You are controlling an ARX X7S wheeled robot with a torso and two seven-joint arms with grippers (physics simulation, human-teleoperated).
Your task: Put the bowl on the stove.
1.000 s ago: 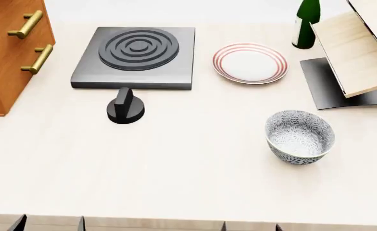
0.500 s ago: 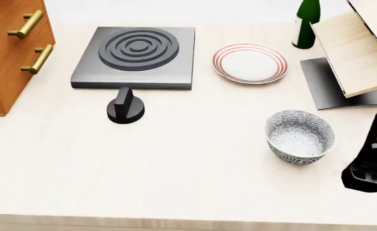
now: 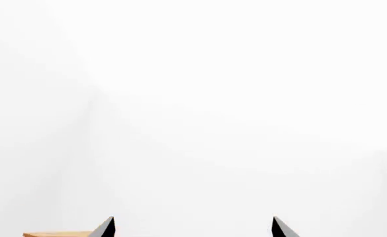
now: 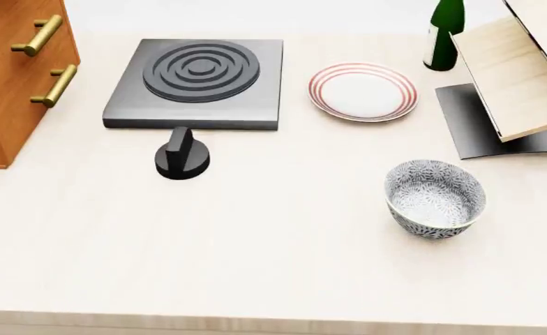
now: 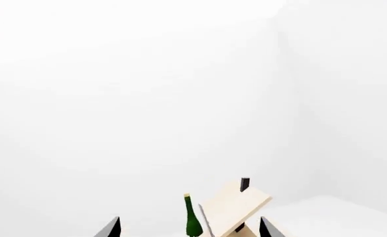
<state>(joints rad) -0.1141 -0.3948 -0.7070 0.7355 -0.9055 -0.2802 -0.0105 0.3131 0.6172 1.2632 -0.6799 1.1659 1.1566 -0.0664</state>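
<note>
Both my arms are gone from the head view

Half a second ago the right gripper [image 5: 188, 228] stood as a dark shape at the right edge of the head view, just right of the bowl [image 4: 435, 197], and a sliver of the left gripper [image 3: 192, 227] showed at the left edge near the table's [image 4: 273, 265] front; now neither appears there, though a second ago the fingertips of both showed at the bottom edge. I find them only in the wrist views, where each one's dark fingers [image 5: 112, 228] show as two well-separated tips against the white wall, holding nothing.
</note>
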